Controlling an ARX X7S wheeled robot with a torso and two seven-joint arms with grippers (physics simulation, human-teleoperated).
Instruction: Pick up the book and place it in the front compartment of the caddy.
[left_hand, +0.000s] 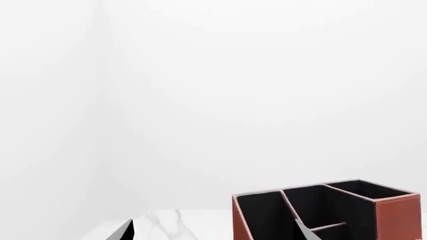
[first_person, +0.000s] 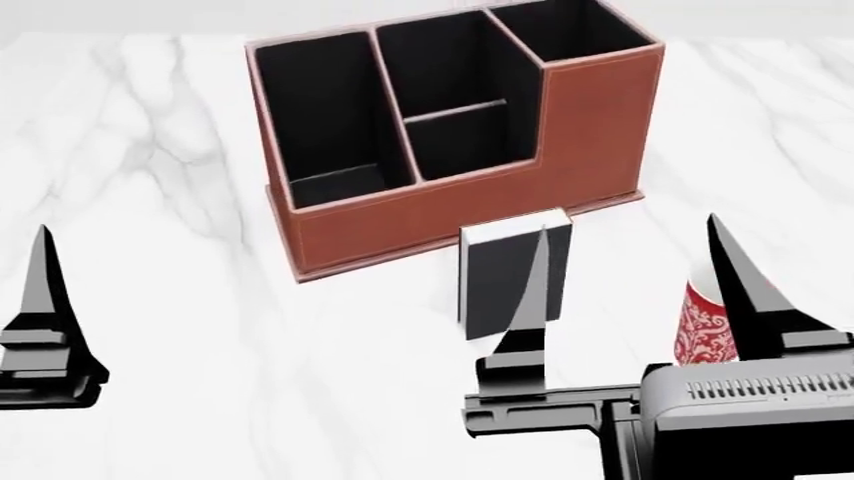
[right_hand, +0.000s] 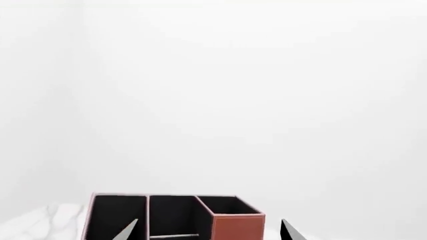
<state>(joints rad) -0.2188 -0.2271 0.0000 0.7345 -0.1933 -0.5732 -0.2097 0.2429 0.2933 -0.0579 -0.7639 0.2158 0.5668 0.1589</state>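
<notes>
White marble tabletop (first_person: 160, 150), grey veining, plain white walls (left_hand: 200, 90)

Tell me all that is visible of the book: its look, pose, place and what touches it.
The book is thin, black and rectangular, with a white page edge on top. It stands upright on the white marble table, just in front of the caddy and apart from it. The open right gripper is near; one fingertip overlaps the book in the head view, but contact cannot be told.

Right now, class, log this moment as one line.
book: upright on table, ungrasped | right gripper: open, near book | left gripper: idle | caddy: empty | mug: beside book
</notes>
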